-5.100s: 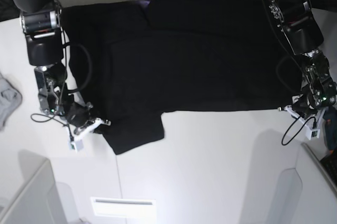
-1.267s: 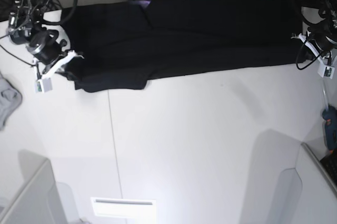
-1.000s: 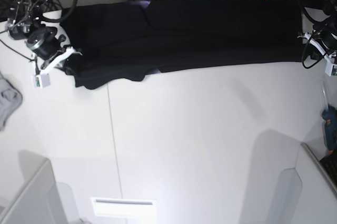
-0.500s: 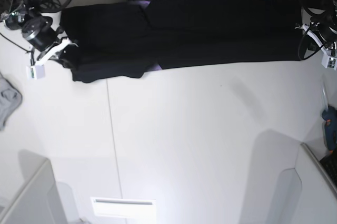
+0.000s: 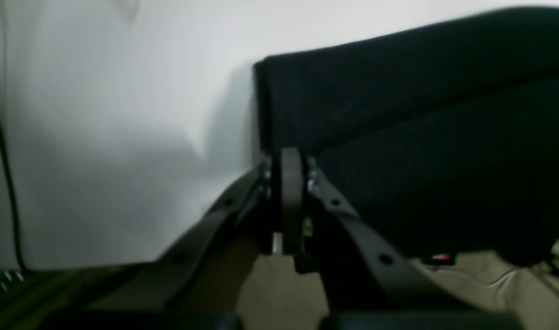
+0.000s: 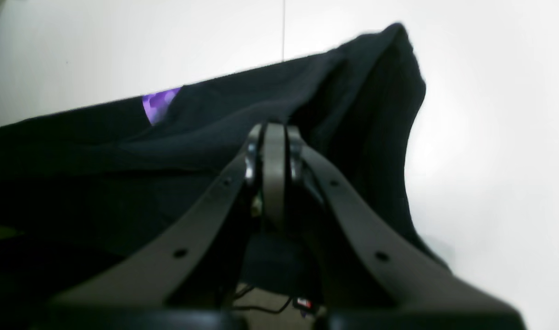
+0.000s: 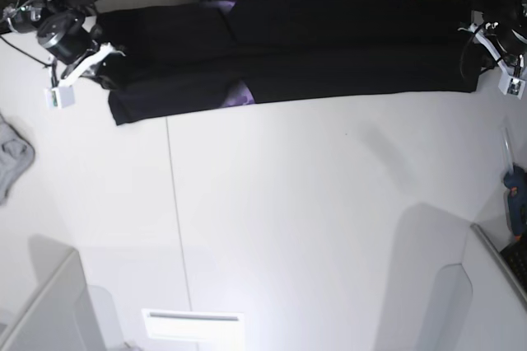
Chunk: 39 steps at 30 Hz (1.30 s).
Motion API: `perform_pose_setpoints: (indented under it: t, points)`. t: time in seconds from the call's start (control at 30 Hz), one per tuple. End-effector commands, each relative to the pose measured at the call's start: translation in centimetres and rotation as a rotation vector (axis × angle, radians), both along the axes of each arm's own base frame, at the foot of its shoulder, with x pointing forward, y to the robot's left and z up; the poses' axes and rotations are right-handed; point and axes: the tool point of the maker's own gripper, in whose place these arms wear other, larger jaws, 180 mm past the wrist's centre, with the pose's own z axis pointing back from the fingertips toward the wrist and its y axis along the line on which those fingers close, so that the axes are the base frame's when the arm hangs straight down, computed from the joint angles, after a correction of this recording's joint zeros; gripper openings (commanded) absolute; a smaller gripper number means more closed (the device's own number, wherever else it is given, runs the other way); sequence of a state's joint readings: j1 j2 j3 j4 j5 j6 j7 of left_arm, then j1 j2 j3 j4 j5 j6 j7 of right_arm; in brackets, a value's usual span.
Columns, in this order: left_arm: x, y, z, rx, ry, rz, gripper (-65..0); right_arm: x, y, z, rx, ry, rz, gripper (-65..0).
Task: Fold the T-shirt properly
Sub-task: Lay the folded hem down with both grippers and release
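**Shirt folded into a band at the far edge**

Along the far edge of the white counter (image 7: 288,219) we hold the T-shirt (image 7: 329,54) up off the surface as a long black band that runs nearly the full width of the base view. Its near hem is a fairly straight line, and a small patch of purple print (image 7: 240,95) peeks out between the layers left of the middle; the right wrist view shows the same purple spot amid the dark folds.

At the band's left end in the base view, our right pincer (image 7: 97,73) holds up the cloth. Its wrist camera shows the two fingers pressed together with black fabric bunched around and behind the tips, so we read it as clenched on the T-shirt, the corner rising in a peak beyond it.

At the opposite end, our left pincer (image 7: 476,38) meets the band's right edge. From its wrist camera the fingers stand squeezed tight at the folded edge of the shirt, grasping the cloth there, with bare counter to one side.

A small grey cloth (image 7: 12,157) lies well apart at the left margin, and a blue tool (image 7: 515,194) rests near the right margin.
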State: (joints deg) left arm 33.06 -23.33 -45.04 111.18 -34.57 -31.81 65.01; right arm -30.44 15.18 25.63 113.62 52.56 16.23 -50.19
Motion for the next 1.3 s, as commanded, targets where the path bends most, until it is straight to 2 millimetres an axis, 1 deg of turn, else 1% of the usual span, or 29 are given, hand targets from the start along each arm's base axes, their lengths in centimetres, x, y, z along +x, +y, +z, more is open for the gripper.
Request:
perform_pose_setpoints:
  t: [0.0, 0.07, 0.13, 0.2, 0.43, 0.6, 0.67, 0.77, 0.93, 1.17, 1.27]
  points:
    - [0.1, 0.2, 0.6, 0.017, -0.011, -0.012, -65.0, 0.5, -0.2, 1.1, -0.004, -0.043, 0.000, -65.0]
    - [-0.2, 0.1, 0.3, 0.011, -0.004, -0.006, -65.0, 0.0, -0.2, 0.8, -0.004, -0.027, 0.000, -65.0]
    - [-1.0, 0.0, -0.1, 0.006, 0.016, -0.002, -65.0, -0.4, -0.3, 0.6, -0.005, -0.016, 0.000, -65.0]
    - [-1.4, -0.1, -0.3, 0.005, 0.027, -0.001, -65.0, -0.7, -0.3, 0.3, -0.008, -0.005, -0.002, -65.0]
    - [-1.9, 0.0, -0.5, 0.007, 0.043, 0.002, -65.0, -1.6, -0.6, -0.6, -0.006, 0.033, -0.010, -65.0]
    - [-2.1, 0.1, -0.6, 0.007, 0.050, 0.004, -65.0, -2.5, -1.8, -2.7, -0.062, 0.098, -0.026, -65.0]
    - [-2.2, 0.1, -0.8, 0.004, 0.055, 0.009, -65.0, -3.0, -1.7, -3.6, -0.067, 0.119, -0.047, -65.0]
    - [-2.4, 0.3, -1.1, -0.001, 0.063, 0.018, -65.0, -3.4, -1.7, -4.3, -0.094, 0.138, -0.059, -65.0]
    - [-2.5, 0.6, -1.1, 0.014, 0.068, 0.021, -65.0, -3.4, -1.8, -4.8, -0.131, 0.147, -0.069, -65.0]
    - [-4.2, 2.2, -1.8, 0.147, 0.142, 0.059, -65.0, -3.3, -1.8, -4.8, -0.132, 0.144, -0.069, -65.0]
    - [-4.4, 2.2, -2.0, 0.146, 0.144, 0.064, -65.0, -3.3, -1.8, -4.7, -0.131, 0.143, -0.071, -65.0]
